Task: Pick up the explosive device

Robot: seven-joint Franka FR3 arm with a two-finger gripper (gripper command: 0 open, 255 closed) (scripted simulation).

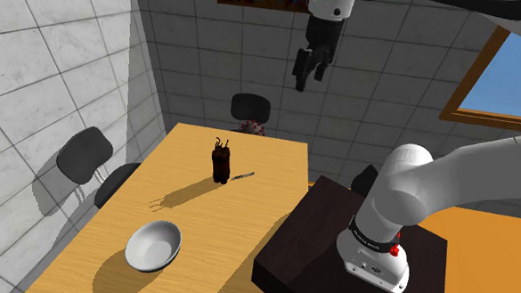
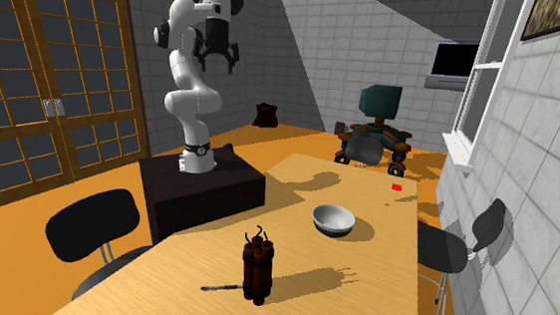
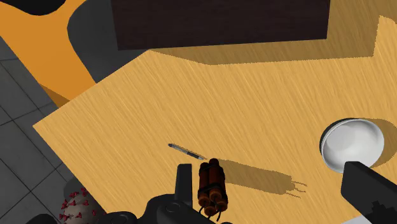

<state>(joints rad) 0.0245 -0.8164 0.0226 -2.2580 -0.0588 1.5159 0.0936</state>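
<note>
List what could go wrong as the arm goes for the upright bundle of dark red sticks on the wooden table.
1. The bundle of dark red sticks stands upright and narrow. The open black gripper, high above the wooden table, may knock it over if it comes down off-centre.
2. A thin dark rod lies right beside the bundle's base, so closing could pinch it too.
3. Thin wires stick up from the bundle's top and may snag.

Shoulder view high beside stand (image 1: 298,242), second exterior view opposite across the table (image 2: 383,238), wrist view overhead, all showing it
</note>
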